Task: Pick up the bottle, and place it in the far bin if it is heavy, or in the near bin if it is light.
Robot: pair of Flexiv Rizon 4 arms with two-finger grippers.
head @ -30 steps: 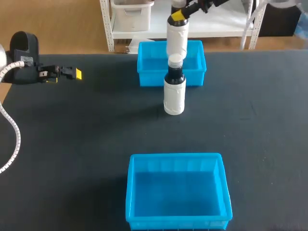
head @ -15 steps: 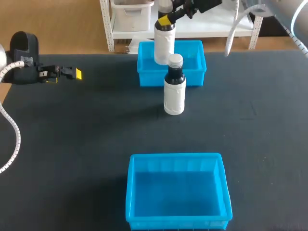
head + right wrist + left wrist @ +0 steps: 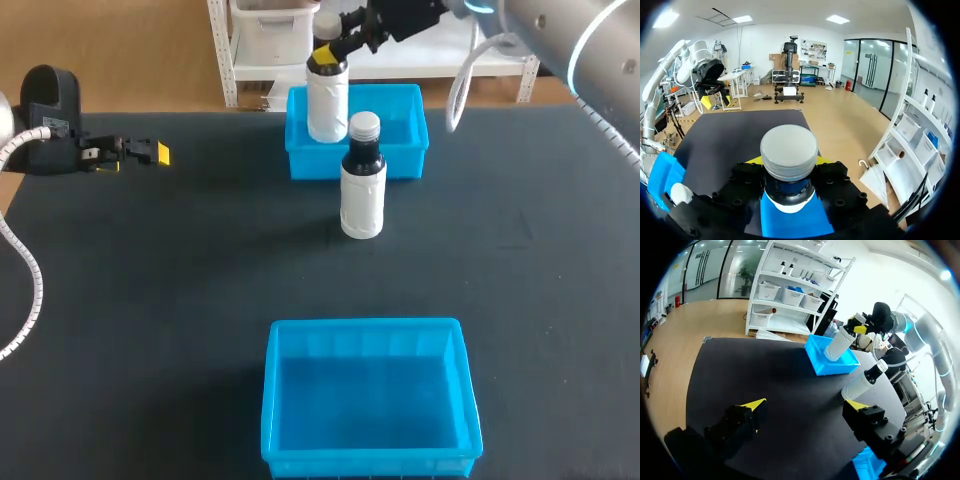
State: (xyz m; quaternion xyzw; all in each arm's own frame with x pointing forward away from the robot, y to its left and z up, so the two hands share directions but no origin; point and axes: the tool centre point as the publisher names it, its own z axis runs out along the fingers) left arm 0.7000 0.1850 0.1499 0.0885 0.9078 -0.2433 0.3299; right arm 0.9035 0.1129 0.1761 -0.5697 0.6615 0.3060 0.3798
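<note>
- A dark, matte surface [image 3: 150, 320] carries everything.
- A blue far bin [image 3: 410, 160] sits on it at the back edge, near the middle.
- A blue near bin [image 3: 368, 326] sits at the front edge, well apart from the far one.
- A bottle [image 3: 362, 205] with a white label, dark neck and pale cap stands upright just in front of the far bin.

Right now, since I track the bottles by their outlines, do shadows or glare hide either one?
Head view: the standing bottle throws only a faint, soft shadow on the dark table, and its white label stands out. The held bottle is evenly lit against the far bin. Right wrist view: its cap shows no glare, and the right gripper at its neck is dark but distinct.
</note>
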